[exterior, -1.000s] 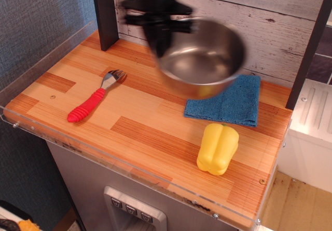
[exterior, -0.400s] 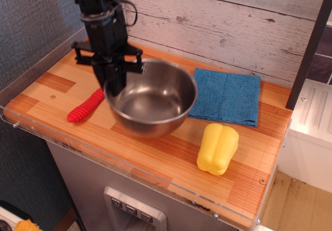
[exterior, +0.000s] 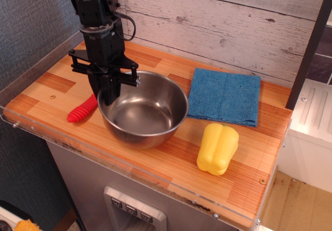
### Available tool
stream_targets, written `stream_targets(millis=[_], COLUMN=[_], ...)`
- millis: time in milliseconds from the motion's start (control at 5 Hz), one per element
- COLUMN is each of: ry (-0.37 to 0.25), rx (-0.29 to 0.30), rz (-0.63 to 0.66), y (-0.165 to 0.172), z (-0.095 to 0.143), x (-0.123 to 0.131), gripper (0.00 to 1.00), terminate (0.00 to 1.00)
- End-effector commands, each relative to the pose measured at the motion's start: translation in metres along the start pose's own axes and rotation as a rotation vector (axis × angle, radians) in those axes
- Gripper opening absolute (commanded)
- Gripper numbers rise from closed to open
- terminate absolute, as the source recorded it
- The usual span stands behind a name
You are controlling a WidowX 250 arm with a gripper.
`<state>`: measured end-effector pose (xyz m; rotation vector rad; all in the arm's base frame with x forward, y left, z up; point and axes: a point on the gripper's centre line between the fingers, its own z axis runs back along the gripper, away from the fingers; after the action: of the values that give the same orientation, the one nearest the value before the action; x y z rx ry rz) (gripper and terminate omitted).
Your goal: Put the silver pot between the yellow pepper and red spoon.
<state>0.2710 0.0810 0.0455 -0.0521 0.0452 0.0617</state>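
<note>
The silver pot [exterior: 148,118] stands low on the wooden counter [exterior: 244,163], between the red fork [exterior: 82,109] on its left and the yellow pepper [exterior: 217,148] on its right. My gripper [exterior: 107,97] reaches down from above and is shut on the pot's left rim. Only the fork's ribbed red handle shows. Its head is hidden behind the gripper and the pot. The pepper lies apart from the pot, near the front right of the counter.
A blue cloth [exterior: 224,96] lies flat at the back right, next to the pot's rim. A clear plastic guard [exterior: 31,67] runs along the counter's left and front edges. A whitewashed plank wall [exterior: 233,23] stands behind. A dark post [exterior: 308,49] stands at right.
The pot, held by my gripper, has moved from above the blue cloth leftward and down to the spot between fork and pepper. It has covered the fork's head.
</note>
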Motion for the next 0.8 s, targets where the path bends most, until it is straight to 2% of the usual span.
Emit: stream_targets(millis=[0, 200, 600], ry=[-0.067, -0.106, -0.227], rx=[0.009, 0.018, 0.041], rz=[-0.023, -0.026, -0.041], y=[-0.004, -0.009, -0.017], z=[0.023, 0.036, 0.088], x=[0.001, -0.003, 0.002], gripper=[1.00, 1.00, 1.00], terminate=[0.00, 0.00, 0.00])
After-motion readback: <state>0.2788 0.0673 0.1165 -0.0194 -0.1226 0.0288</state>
